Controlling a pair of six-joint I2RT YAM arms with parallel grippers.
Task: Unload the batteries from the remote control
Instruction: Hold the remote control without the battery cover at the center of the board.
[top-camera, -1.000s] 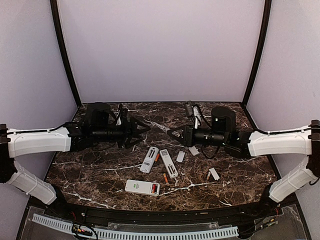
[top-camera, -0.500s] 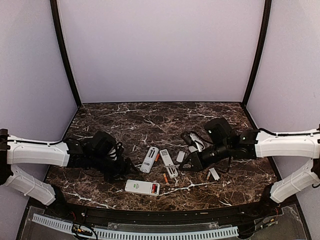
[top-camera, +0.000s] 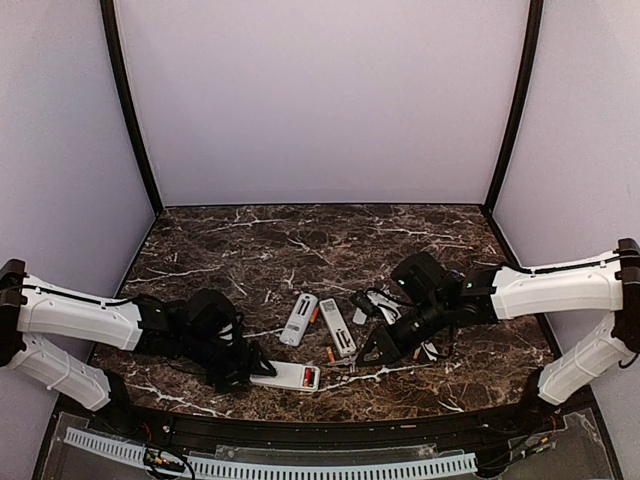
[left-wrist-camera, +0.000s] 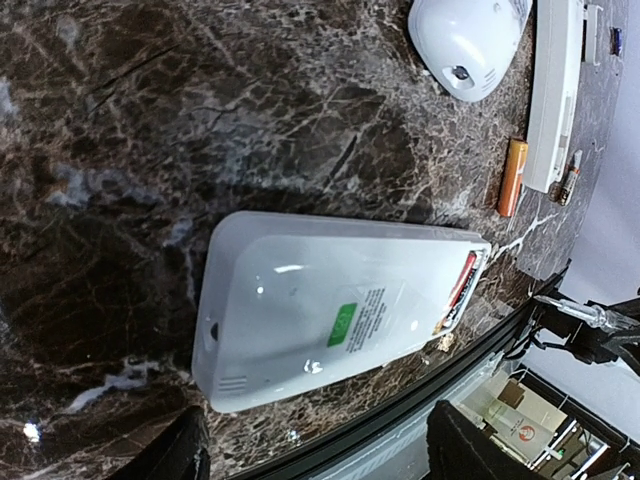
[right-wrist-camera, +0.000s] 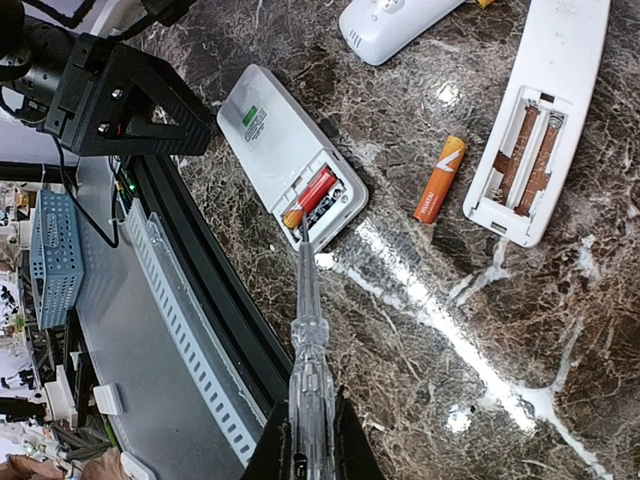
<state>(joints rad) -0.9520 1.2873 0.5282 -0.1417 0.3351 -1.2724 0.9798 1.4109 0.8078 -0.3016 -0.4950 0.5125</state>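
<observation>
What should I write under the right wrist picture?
Right gripper aims its clear tool at the red battery in the open white remote.

My two arms, white shells on black joints.
I see the left arm (top-camera: 75, 312) and right arm (top-camera: 555, 285) in smooth white housings, with round black motor blocks at the wrists and thin black cables looping alongside; the left gripper (left-wrist-camera: 322, 455) and right gripper (right-wrist-camera: 310, 450) are matt black, the left's frame triangular with small screws.
</observation>
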